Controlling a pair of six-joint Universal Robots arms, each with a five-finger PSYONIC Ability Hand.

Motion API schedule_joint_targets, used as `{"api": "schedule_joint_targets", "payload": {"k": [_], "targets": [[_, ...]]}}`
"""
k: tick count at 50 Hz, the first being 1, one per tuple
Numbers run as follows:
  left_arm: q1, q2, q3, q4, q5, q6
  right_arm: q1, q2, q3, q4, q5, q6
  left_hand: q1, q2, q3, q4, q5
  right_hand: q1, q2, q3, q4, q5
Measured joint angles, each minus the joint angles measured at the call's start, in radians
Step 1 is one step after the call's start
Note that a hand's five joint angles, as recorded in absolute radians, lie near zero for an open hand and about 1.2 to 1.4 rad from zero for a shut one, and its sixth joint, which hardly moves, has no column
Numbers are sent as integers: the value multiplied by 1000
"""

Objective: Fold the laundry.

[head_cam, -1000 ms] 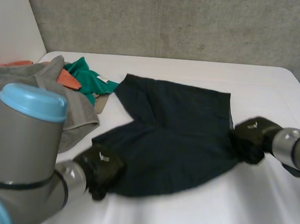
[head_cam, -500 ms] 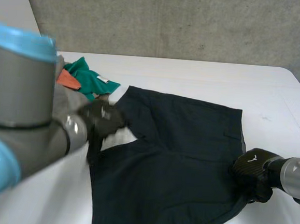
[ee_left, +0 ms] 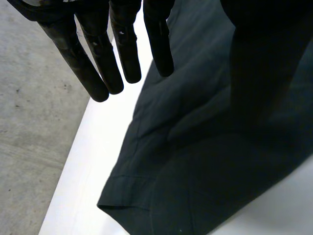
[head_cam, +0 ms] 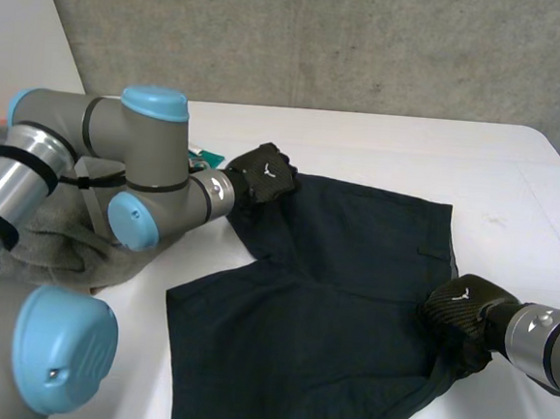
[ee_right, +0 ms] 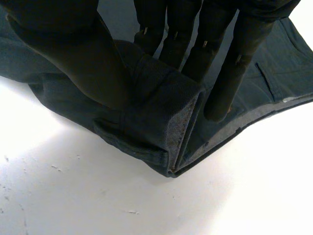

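Observation:
Dark shorts (head_cam: pixel 331 301) lie spread flat on the white table (head_cam: pixel 363 138). My left hand (head_cam: pixel 263 174) hovers at the shorts' far left corner, its fingers (ee_left: pixel 98 54) straight and apart above the cloth (ee_left: pixel 205 147), holding nothing. My right hand (head_cam: pixel 459 306) sits at the shorts' right edge, toward the near side. In the right wrist view its thumb (ee_right: pixel 73 49) and fingers pinch a raised fold of the shorts' hemmed edge (ee_right: pixel 161 117).
A pile of grey laundry (head_cam: pixel 55 235) lies at the table's left side, behind my left arm (head_cam: pixel 119 158). A bit of green cloth (head_cam: pixel 203 155) peeks out beside the forearm. A concrete wall stands behind the table.
My left hand let go of the shorts' near left corner and swung to the far left corner, fingers now straight. The right hand pulled its edge toward the near side.

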Motion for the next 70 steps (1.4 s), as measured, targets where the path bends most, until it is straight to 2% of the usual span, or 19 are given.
{"api": "schedule_joint_targets", "payload": {"k": [6,8,11,13,16,21,29,31,32,33,34,37,40,49,57,61,63,66,70], "targets": [[10,-72,79,-22,13,23,-5,-1,6,-15,-2,0,58,48,49,48,46,0,0,0,0,0],[10,-85,86,-23,13,32,-7,-1,7,-19,-3,1,145,130,130,124,119,0,0,0,0,0],[9,-96,88,-19,10,52,-11,-2,6,-22,-5,3,301,273,276,268,262,0,0,0,0,0],[6,-99,87,-13,6,64,-13,-3,6,-23,-7,5,610,571,569,566,559,0,0,0,0,0],[-1,-98,79,-2,-4,78,-16,-4,4,-25,-11,10,635,653,649,648,626,0,0,0,0,0],[-17,-88,43,25,-40,109,-18,-8,4,-26,-15,16,635,657,653,652,626,0,0,0,0,0],[-28,-19,-53,132,-110,108,-18,-18,9,-26,-20,22,631,646,644,640,622,0,0,0,0,0],[-30,1,-78,162,-100,83,-18,-19,10,-26,-20,22,491,505,507,499,498,0,0,0,0,0],[-32,22,-102,191,-70,50,-19,-21,10,-25,-21,22,293,321,337,327,328,0,0,0,0,0],[-32,30,-111,202,-51,33,-19,-22,11,-25,-21,22,293,321,337,327,328,0,0,0,0,0],[-34,37,-118,211,-27,13,-19,-24,11,-25,-21,22,176,214,220,208,207,0,0,0,0,0],[-38,37,-122,214,27,-27,-21,-29,13,-25,-22,23,51,59,64,50,48,0,0,0,0,0],[-40,16,-100,181,52,-30,-24,-33,14,-25,-24,24,51,53,57,44,39,0,0,0,0,0],[-27,-99,63,-29,45,147,-36,-38,13,-29,-45,24,51,52,57,44,38,0,0,0,0,0],[-22,-126,97,-65,19,253,-53,-38,8,-32,-55,25,16,12,20,3,6,0,0,0,0,0],[-21,-116,69,-27,6,287,-62,-37,7,-35,-62,27,304,262,263,258,250,0,0,0,0,0],[-23,-106,55,3,-7,295,-64,-37,6,-36,-65,28,599,565,552,551,534,0,0,0,0,0],[-30,-87,31,43,-35,299,-65,-37,5,-36,-68,29,630,652,646,648,607,0,0,0,0,0],[-40,-47,-28,91,-91,295,-64,-37,6,-37,-69,30,630,657,652,652,607,0,0,0,0,0]]}}
